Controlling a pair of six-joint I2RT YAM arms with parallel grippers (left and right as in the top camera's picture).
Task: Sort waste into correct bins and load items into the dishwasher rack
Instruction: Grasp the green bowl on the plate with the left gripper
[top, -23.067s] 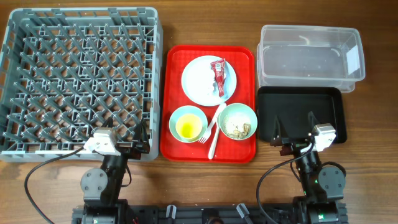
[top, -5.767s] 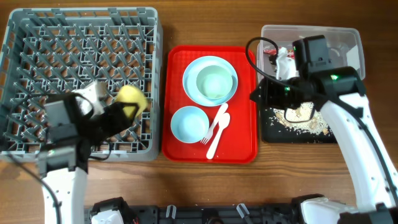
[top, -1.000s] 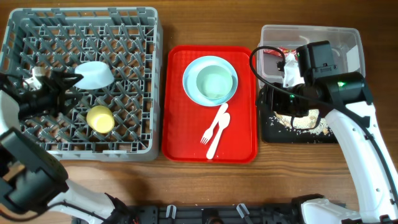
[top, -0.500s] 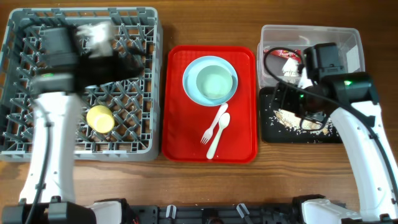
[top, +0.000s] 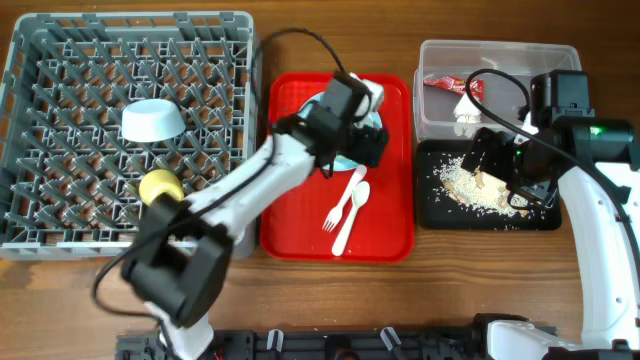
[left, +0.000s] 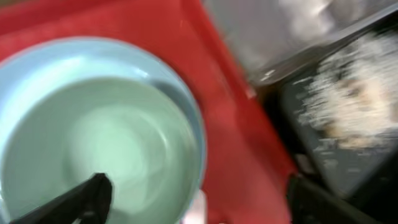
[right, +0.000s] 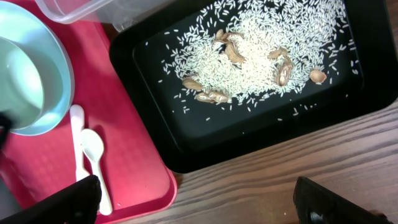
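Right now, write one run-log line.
left fingers open above mint-green bowl | right fingers open above black tray | rack: upturned bowl, yellow cup | red tray: fork, spoon

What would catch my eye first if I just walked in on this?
The bright red tray in the middle, where the left gripper hovers over a mint-green bowl on a plate. To its right, white rice lies scattered across a black tray.
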